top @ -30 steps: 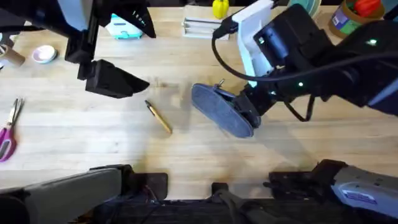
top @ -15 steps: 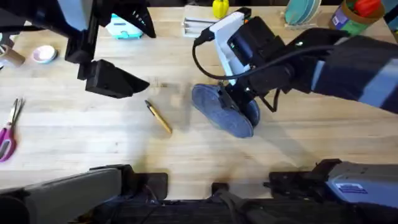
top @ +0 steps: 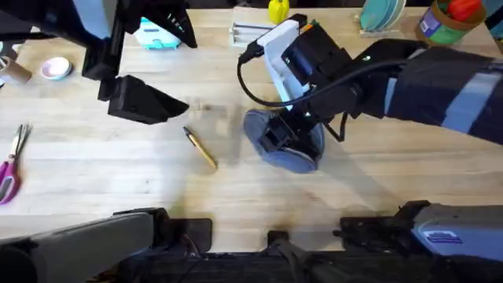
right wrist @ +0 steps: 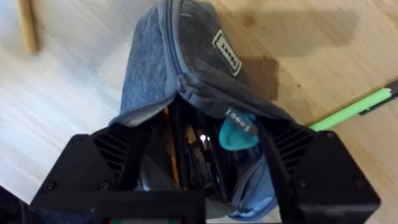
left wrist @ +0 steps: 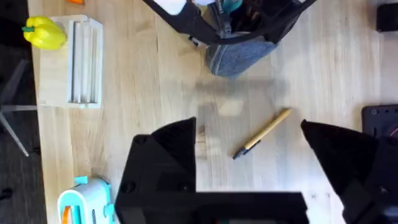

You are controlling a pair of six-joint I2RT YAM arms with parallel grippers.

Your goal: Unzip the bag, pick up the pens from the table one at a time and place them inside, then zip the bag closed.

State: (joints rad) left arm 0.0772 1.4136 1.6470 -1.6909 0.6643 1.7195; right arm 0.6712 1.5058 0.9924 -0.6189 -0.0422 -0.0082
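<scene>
The blue-grey bag (top: 287, 145) lies on the table (top: 236, 189) right of centre. In the right wrist view the bag (right wrist: 180, 68) is partly unzipped, with dark items and a teal tag showing in its mouth. My right gripper (top: 275, 138) hangs over it, open, a finger (right wrist: 106, 162) on each side of the bag's open end. A green pen (right wrist: 351, 109) lies on the wood just beside the bag. The yellow-tan pen (top: 200, 148) lies to the bag's left, with nothing near it. My left gripper (top: 161, 104) hovers open above the table, the same pen (left wrist: 264, 132) below it.
Pink-handled scissors (top: 9, 165) lie at the left edge. Along the far edge stand a small dish (top: 56, 68), a teal toy toaster (top: 155, 35), a white rack (top: 253, 33), a yellow toy pepper (top: 277, 10), plates (top: 381, 14) and a container (top: 440, 23).
My right gripper has moved left, from the bag's right end to over its middle and open mouth. The left arm and the yellow-tan pen have stayed put.
</scene>
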